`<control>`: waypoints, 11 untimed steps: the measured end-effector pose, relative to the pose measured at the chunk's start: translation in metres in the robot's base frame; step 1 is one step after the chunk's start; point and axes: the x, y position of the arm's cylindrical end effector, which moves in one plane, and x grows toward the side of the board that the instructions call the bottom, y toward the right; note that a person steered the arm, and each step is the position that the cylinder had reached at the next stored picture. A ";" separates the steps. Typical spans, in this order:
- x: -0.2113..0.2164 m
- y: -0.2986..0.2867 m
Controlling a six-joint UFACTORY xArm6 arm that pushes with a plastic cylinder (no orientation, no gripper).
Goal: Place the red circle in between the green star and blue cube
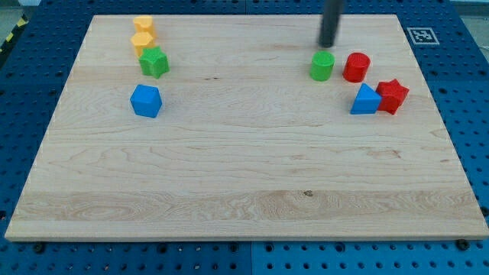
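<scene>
Rod-shaped and bare, with no jaws to open or close, my end effector holds nothing; my tip (327, 44) sits just behind the green plastic cylinder (322, 66). Just right of that and nearer than my tip sits the red plastic circle (356, 67). Far to my tip's left wait the green plastic star (153, 62) and blue plastic cube (146, 101), close together on the wooden table (244, 176). I judge a leftward push risks shoving the green cylinder along, since it blocks the path.
</scene>
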 end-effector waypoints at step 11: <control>0.120 -0.081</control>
